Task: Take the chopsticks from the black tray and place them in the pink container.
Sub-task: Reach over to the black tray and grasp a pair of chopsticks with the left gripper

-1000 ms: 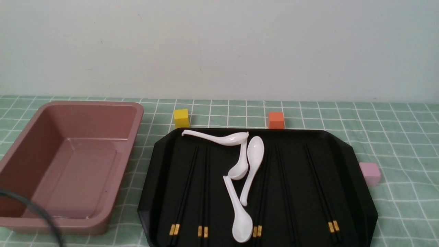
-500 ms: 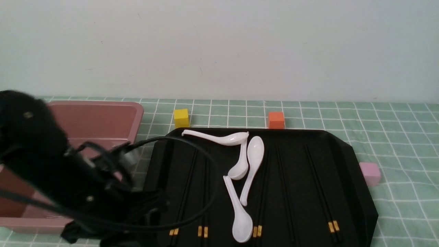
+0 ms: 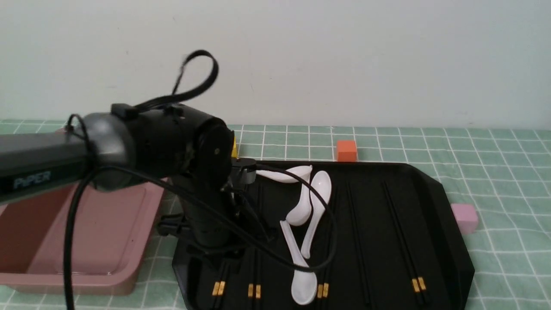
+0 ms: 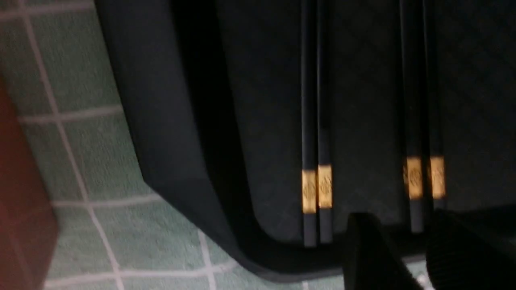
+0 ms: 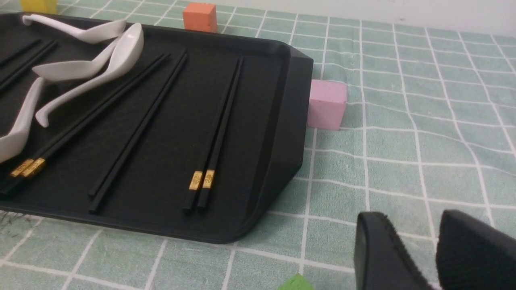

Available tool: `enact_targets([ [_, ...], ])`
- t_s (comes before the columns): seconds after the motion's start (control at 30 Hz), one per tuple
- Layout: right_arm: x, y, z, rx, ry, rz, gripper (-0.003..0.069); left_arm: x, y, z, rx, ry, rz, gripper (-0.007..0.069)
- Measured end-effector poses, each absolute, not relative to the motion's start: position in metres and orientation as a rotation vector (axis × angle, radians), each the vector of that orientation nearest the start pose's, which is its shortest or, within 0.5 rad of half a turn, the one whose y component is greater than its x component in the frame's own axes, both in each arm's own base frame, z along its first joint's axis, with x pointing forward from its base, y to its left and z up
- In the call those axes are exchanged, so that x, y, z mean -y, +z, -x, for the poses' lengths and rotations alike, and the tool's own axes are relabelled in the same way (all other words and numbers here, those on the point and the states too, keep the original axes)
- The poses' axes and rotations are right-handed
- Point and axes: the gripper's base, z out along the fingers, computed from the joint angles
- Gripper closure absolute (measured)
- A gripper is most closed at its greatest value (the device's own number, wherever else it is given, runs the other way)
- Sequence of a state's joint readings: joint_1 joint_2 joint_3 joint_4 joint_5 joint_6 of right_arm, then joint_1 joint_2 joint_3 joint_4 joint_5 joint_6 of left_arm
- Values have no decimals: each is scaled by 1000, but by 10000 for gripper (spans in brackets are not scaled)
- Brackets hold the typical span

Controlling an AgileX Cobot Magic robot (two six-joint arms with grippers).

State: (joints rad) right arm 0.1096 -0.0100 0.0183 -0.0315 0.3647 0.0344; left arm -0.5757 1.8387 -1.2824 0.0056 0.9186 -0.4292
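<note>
The black tray (image 3: 447,224) holds several pairs of chopsticks with gold bands (image 3: 418,284) lying lengthwise. My left arm (image 3: 189,146) reaches over the tray's left part and hides its own gripper in the front view. In the left wrist view the left gripper (image 4: 403,227) is open and empty, just above the near rim of the tray (image 4: 161,121). It hangs between the butt ends of two chopstick pairs (image 4: 317,189) (image 4: 423,177). The pink container (image 3: 107,224) stands left of the tray. My right gripper (image 5: 411,237) is open over the cloth, off the tray's near right corner (image 5: 282,121).
Four white spoons (image 3: 318,189) lie across the tray's middle. An orange cube (image 3: 346,150) sits behind the tray and a pale pink cube (image 3: 464,217) beside its right edge. A green block (image 5: 296,282) pokes in near the right gripper. Green checked cloth covers the table.
My left arm has swung down and across to the tray's left part. It now hides the yellow cube and part of the pink container.
</note>
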Motion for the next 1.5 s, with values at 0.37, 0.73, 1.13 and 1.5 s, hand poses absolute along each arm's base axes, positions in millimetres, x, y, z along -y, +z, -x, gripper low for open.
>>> enact_targets([
  [0.37, -5, 175, -53, -1855, 69, 89, 419, 204, 162, -322, -2949, -70, -258, 326],
  [0.73, -5, 175, -53, -1855, 69, 89, 419, 207, 150, -328, -2947, -61, -226, 336],
  [1.13, -5, 175, -53, -1855, 69, 89, 419, 208, 149, -328, -2961, -59, -189, 512],
  [1.5, -5, 175, -53, -1855, 69, 89, 419, 201, 173, -322, -2953, -34, -138, 509],
])
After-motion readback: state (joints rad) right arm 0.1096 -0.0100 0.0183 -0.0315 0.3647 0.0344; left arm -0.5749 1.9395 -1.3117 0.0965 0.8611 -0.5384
